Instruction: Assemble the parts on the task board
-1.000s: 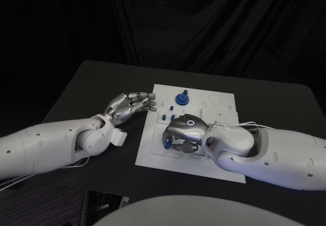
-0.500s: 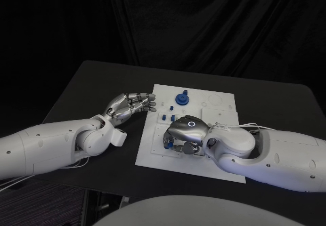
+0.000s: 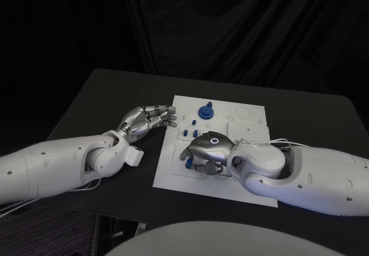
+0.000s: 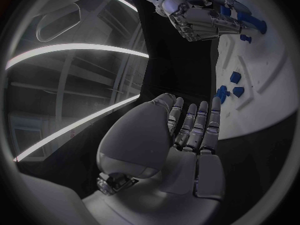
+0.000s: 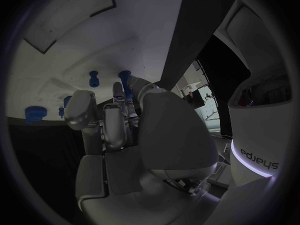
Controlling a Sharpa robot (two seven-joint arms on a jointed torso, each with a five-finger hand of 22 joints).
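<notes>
The white task board (image 3: 250,128) lies in the middle of the black table. A round blue part (image 3: 206,112) stands near its far edge, and small blue parts (image 3: 192,132) sit just nearer. My right hand (image 3: 206,151) hangs low over the board's near left area with its fingers curled down round a small blue part (image 3: 187,156). The right wrist view shows those curled fingers (image 5: 115,117) by blue pegs (image 5: 94,78) on the board. My left hand (image 3: 148,118) hovers open beside the board's left edge and holds nothing. In the left wrist view its fingers (image 4: 194,127) lie straight, pointing at the board.
The black table (image 3: 107,90) has bare room to the left and beyond the board. In the left wrist view more small blue parts (image 4: 230,87) lie on the board ahead of my left hand, and my right hand (image 4: 197,17) shows further off.
My right hand has edged slightly toward the board's left side, still curled low over it. The left hand has stayed where it was.
</notes>
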